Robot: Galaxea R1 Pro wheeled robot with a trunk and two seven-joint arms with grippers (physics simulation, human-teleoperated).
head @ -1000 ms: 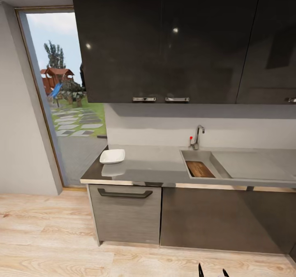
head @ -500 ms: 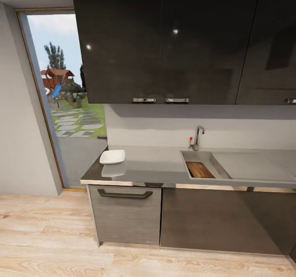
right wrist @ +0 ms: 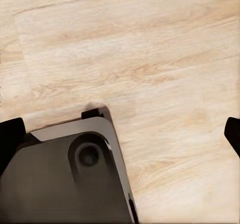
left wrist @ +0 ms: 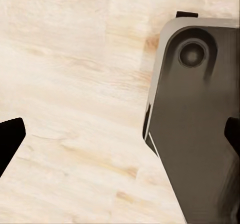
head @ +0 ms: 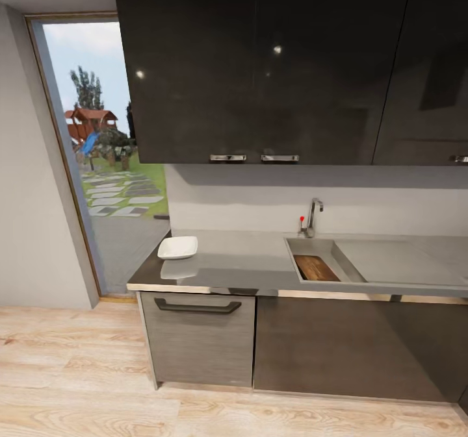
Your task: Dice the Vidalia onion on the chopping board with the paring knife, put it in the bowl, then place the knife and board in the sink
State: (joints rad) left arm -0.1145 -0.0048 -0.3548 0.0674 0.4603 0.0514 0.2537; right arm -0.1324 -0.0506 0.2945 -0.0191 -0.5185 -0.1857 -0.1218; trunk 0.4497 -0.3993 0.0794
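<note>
Inside the sink lies the chopping board (bowl apart)

1. No text, label, brand, number or sign can be read anywhere.
2. The cabinet fronts are plain and glossy.
3. The bowl and countertop bear no markings.

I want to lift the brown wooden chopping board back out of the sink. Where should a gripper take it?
Probably by the near short edge of the brown wooden chopping board, coming from above. It lies flat low in the grey steel sink, whose walls seem to block a sideways approach.
</note>
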